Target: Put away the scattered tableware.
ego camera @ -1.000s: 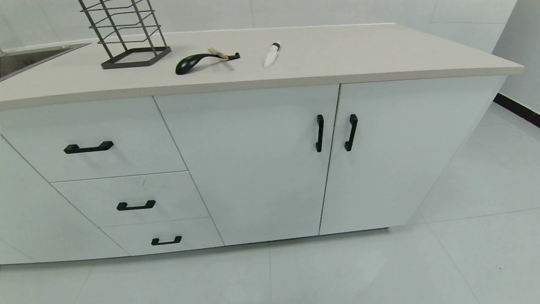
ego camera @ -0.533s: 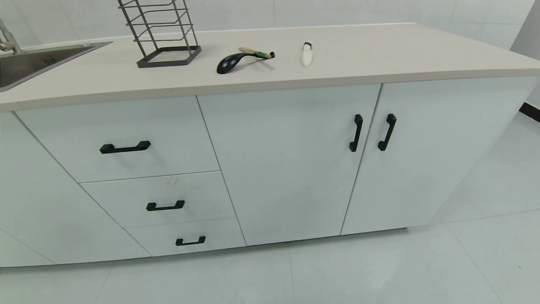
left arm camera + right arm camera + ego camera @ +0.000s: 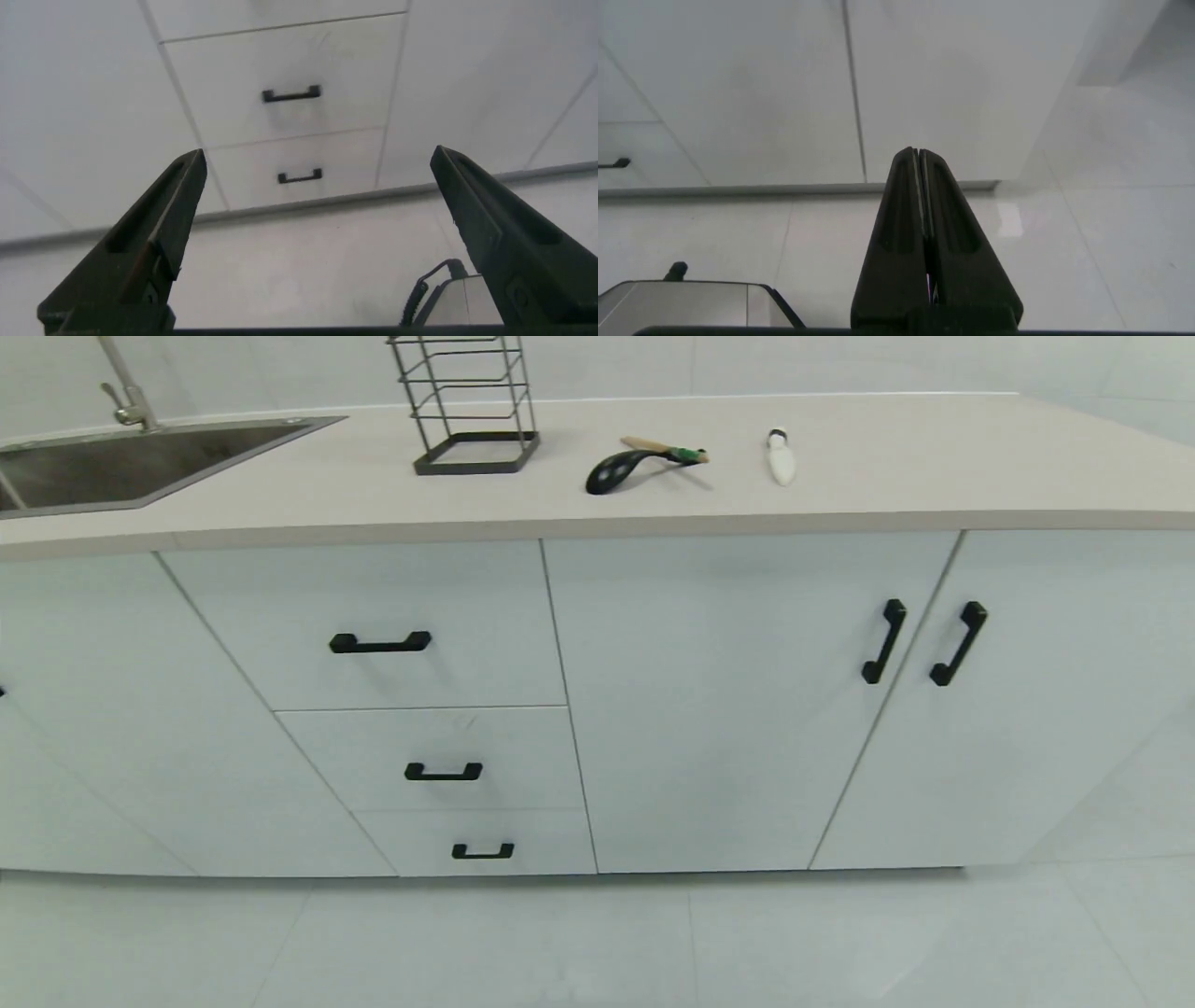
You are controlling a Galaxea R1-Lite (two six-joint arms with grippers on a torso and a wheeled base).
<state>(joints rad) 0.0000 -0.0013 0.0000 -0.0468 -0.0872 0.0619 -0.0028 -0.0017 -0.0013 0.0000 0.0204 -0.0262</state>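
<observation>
My view has swung round; the black spoon [image 3: 616,472] and white utensil [image 3: 780,465] lie untouched, right of the wire rack [image 3: 471,439]. Left gripper [image 3: 318,157] gapes wide, right gripper [image 3: 920,159] is pinched closed; pickup pending.

Bright, even light from overhead, soft & diffuse; worktop [image 3: 887,476] lit evenly front to back; short soft shadows beside the black spoon [image 3: 616,474] and under the wire rack [image 3: 476,453]; thin band of shade below the worktop's front lip, across the cabinet fronts [image 3: 728,709]; floor tiles [image 3: 653,943] w/ faint sheen, a pale reflection patch in right wrist view; wide-angle bend in head view: worktop edge bows, cabinet seams lean outward twd the corners; left gripper [image 3: 318,163] & right gripper [image 3: 920,154] read dark against the pale floor.
</observation>
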